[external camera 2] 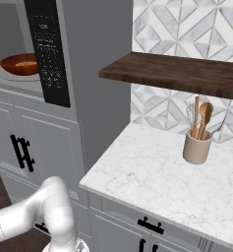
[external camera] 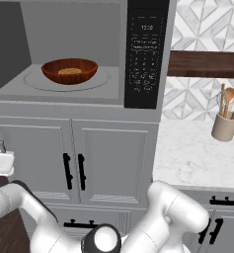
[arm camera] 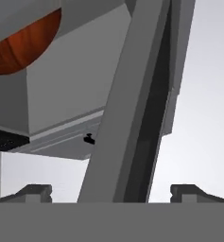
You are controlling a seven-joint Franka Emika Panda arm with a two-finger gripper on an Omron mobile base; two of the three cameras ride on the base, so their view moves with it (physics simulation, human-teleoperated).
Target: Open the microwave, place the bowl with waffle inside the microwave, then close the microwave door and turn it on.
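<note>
The wooden bowl with the waffle in it already sits on the turntable inside the open microwave, so closing comes next. In the hand view the end effector is released, its fingertips spread wide and holding nothing. The microwave door rises straight ahead between them as a long, edge-on slab slanting up the view, with the cavity and bowl off to its left. A push on that edge should swing it shut.

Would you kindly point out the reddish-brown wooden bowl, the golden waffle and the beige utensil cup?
reddish-brown wooden bowl [external camera: 52,73]: left base view, outer wall.
golden waffle [external camera: 69,71]: left base view, top face.
beige utensil cup [external camera 2: 197,148]: right base view, side wall.
</note>
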